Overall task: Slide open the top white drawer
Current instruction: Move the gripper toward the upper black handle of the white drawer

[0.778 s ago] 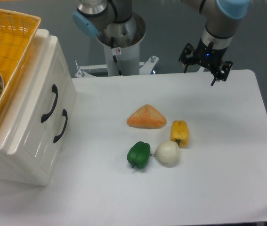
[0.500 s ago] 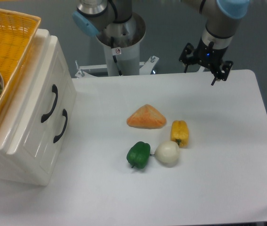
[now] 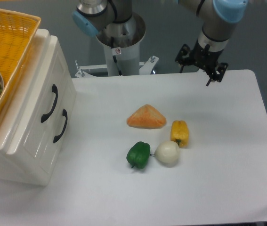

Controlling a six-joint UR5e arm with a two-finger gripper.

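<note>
The small cream-white cabinet (image 3: 29, 127) stands at the table's left edge, seen at a slant. Its top white drawer (image 3: 39, 94) is pushed in flush, with a curved black handle (image 3: 50, 103). Below and to the right of it is the lower drawer, with its own black handle (image 3: 61, 125). My gripper (image 3: 195, 75) hangs over the table's far right edge, far from the cabinet. Its black fingers (image 3: 209, 80) point down and stand apart with nothing between them.
An orange wedge (image 3: 146, 117), a yellow pepper (image 3: 180, 133), a white onion (image 3: 166, 153) and a green pepper (image 3: 138, 154) lie mid-table. A yellow basket (image 3: 8, 42) with fruit sits on the cabinet. The robot base (image 3: 119, 42) rises behind the table.
The gripper has shifted slightly left at the far right of the table. The drawers and the food have not moved.
</note>
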